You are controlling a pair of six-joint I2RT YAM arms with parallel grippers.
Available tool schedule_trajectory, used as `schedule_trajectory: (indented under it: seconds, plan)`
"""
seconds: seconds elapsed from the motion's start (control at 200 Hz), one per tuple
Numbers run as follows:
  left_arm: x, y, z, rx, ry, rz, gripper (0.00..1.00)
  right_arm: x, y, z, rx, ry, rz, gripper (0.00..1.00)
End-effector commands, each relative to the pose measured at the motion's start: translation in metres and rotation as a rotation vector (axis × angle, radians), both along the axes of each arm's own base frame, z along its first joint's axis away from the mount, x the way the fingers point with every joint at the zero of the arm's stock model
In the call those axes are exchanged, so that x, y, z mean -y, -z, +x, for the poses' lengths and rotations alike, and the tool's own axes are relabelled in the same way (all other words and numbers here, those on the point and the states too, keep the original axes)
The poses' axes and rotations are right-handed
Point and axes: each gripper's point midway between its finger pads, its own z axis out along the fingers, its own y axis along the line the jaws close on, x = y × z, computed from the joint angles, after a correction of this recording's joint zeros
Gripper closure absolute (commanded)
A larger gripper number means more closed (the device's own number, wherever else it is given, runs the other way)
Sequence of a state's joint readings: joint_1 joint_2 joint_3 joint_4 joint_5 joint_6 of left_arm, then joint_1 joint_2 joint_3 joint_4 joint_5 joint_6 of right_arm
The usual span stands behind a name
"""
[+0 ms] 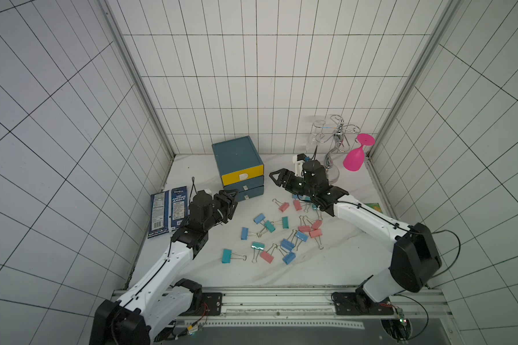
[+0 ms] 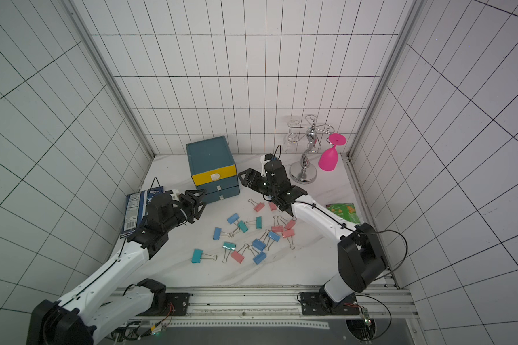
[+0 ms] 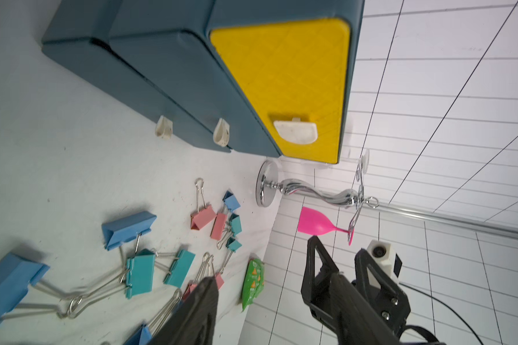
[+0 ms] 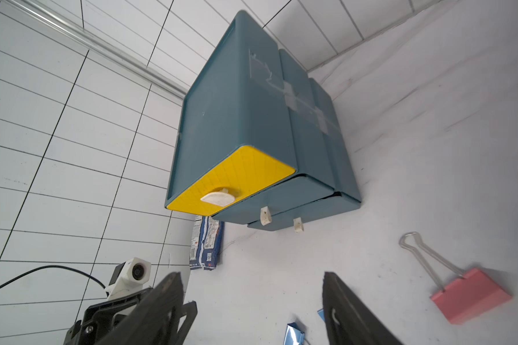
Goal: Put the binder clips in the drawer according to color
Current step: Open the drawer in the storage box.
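A blue snack bag point(image 1: 168, 213) is lying flat on the surface point(image 1: 326, 268), well to the left of the drawer point(image 1: 237, 155). Between that bag and the drawer, the left claw point(image 1: 232, 199) is hovering just in front of the drawer's lower left corner. Its jaws are standing apart and gripping nothing, and its tips are pointing at the two teal fronts, with the bottom pull tab point(image 1: 246, 197) just beside them. All three fronts are sitting closed, the yellow one on top.

At the drawer's right front corner the right claw point(image 1: 277, 177) is hanging about level with the yellow front point(image 1: 242, 176), its jaws spread wide and empty. The binder clips point(image 1: 287, 245) are lying scattered on the surface in front of the drawer and off to its right. Pink, blue and teal are mixed together, and none are inside it. Farther right of the drawer a chrome glass rack point(image 2: 304, 167) is standing with a pink goblet point(image 1: 353, 159) hanging bowl-down, and a green packet point(image 2: 343, 212) is lying beyond the clips.

Nothing can go in while the fronts are shut, so pulling a tab looks like the step in hand. Each drawer is likely sliding along the cabinet's depth, out toward the clips. The left claw is nearer the lower tabs, and the right claw is nearer the yellow one.
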State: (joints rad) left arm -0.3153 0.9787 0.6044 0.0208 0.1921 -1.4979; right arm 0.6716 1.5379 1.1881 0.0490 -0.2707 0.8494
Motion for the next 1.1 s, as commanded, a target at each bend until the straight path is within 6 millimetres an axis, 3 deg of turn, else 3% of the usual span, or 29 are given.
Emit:
schedule_trajectory:
  seconds: [0.0,0.13,0.28,0.49,0.705,1.099]
  plan:
    - [-0.02,-0.011,0.018,0.075,-0.162,-0.054,0.37,0.03,0.003,0.0,-0.004,0.013,-0.076,0.24]
    - [-0.019,-0.002,0.029,0.079,-0.192,-0.103,0.37,0.058,-0.004,-0.004,-0.016,0.034,-0.151,0.24]
    - [-0.005,-0.003,0.04,0.097,-0.178,-0.092,0.37,0.075,-0.01,-0.019,-0.016,0.042,-0.177,0.24]
    - [0.008,-0.01,0.054,0.136,-0.201,-0.054,0.39,0.086,-0.013,-0.042,-0.027,-0.02,-0.204,0.24]
    - [0.007,0.0,0.063,0.165,-0.272,-0.074,0.39,0.094,-0.009,-0.06,-0.038,-0.052,-0.178,0.24]
    - [0.008,-0.003,0.084,0.208,-0.314,-0.075,0.37,0.099,-0.01,-0.073,-0.03,-0.083,-0.158,0.24]
